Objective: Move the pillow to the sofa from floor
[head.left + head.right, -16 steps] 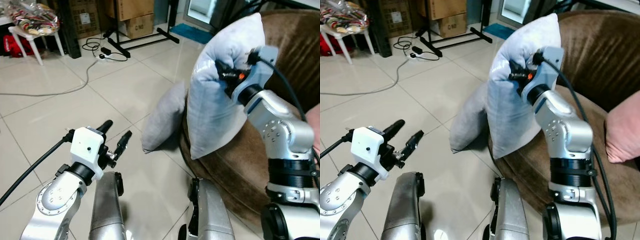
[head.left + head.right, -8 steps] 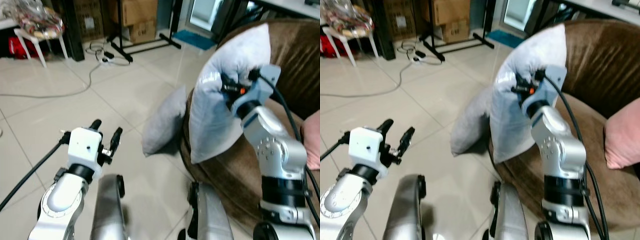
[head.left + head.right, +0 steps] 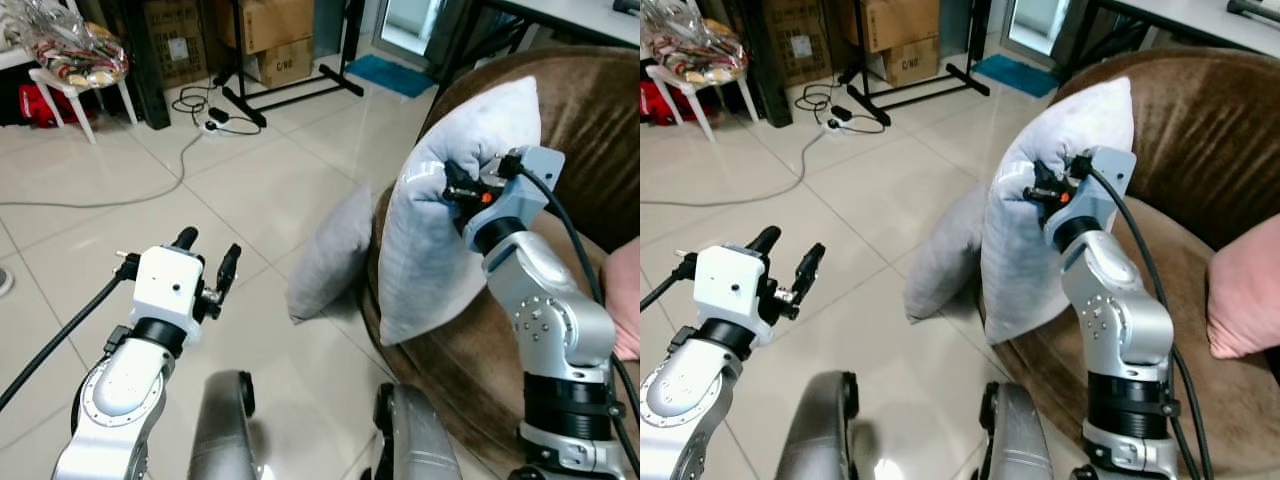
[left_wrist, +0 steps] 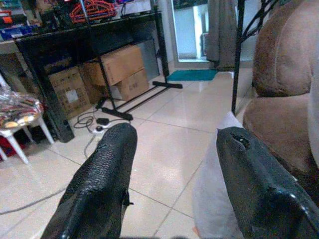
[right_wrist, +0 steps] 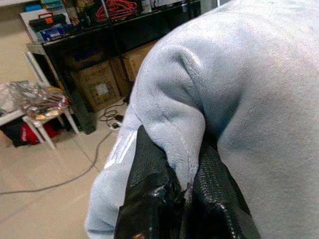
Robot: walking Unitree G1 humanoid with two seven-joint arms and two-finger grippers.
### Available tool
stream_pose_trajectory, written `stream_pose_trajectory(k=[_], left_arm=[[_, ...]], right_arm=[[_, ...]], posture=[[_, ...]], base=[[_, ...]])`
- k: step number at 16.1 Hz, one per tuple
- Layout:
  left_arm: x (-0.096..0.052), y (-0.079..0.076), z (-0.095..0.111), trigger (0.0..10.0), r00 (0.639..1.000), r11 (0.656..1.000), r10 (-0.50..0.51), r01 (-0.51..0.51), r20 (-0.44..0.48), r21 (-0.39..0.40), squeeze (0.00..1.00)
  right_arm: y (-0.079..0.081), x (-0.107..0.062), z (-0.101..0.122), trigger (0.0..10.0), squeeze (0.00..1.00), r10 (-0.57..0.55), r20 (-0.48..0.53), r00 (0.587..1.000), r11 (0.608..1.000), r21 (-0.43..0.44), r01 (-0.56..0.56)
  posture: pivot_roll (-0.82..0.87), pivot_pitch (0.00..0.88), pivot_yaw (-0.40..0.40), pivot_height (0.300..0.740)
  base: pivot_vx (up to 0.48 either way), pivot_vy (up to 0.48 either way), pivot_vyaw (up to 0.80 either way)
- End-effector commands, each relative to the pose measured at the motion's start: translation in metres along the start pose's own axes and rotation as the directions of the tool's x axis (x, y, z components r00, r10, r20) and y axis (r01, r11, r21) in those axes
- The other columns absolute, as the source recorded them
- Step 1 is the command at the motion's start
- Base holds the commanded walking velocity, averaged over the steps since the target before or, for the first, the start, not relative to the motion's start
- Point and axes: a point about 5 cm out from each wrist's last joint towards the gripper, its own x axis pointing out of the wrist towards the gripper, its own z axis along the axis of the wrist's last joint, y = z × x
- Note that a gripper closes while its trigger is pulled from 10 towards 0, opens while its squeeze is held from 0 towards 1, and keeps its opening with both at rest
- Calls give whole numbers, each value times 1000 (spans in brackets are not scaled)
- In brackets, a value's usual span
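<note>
Glossy pale tiled floor; cardboard boxes, white stool, cable.

pillow: pale grey-blue cloth, soft and matt, with a fine fleecy nap; puckers into folds where it is pinched.
second pillow: grey cloth, matt, smooth-looking.
sofa: brown plush cloth, velvety, with light streaks in the pile.
pink cushion: pink cloth, matt.
floor: pale glazed tiles, glossy, throwing back light.
right pincer: black fingers, rubbery, with a finely pebbled grip face.
left pincer: same black pebbled finger surface; white smooth plastic housing behind.
arms: silver metal, satin sheen.
boxes: brown cardboard, matt.
</note>
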Motion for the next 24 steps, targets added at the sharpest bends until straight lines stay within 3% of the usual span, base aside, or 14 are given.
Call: stream_pose_trajectory(k=[1,5,7,8,15,21,24], left_arm=[[3,5,3,10000,1000,1000,-5,4,10,14,0],[9,19,2,10000,1000,1000,5,-5,11,26,0],[12,19,1,10000,1000,1000,2,-2,11,27,0],[14,16,0,10000,1000,1000,-3,3,13,21,0],[16,12,2,10000,999,1000,11,-11,39,4,0],[20,12,7,10000,997,999,40,-41,59,14,0],[23,12,10,10000,996,999,43,-44,76,14,0]], right_arm=[[-3,-4,-7,10000,0,-44,-19,999,999,11,44],[0,-9,-10,10000,0,-48,-14,999,999,24,48],[-2,-12,-13,10000,0,-70,-23,997,998,-5,70],[-9,-13,-21,10000,0,-144,-79,986,985,-112,134],[-5,-9,-17,10000,0,-130,-56,990,992,3,130],[-6,-8,-14,10000,0,-118,-37,992,989,82,121],[-7,-6,-11,10000,0,-149,-20,989,989,22,149]], posture=[[124,0,-11,616],[106,0,30,646],[97,0,42,661],[91,0,44,676],[94,0,24,740],[95,0,17,740],[92,0,18,740]], base=[[0,0,0],[0,0,0],[0,0,0],[0,0,0],[0,0,0],[0,0,0],[0,0,0]])
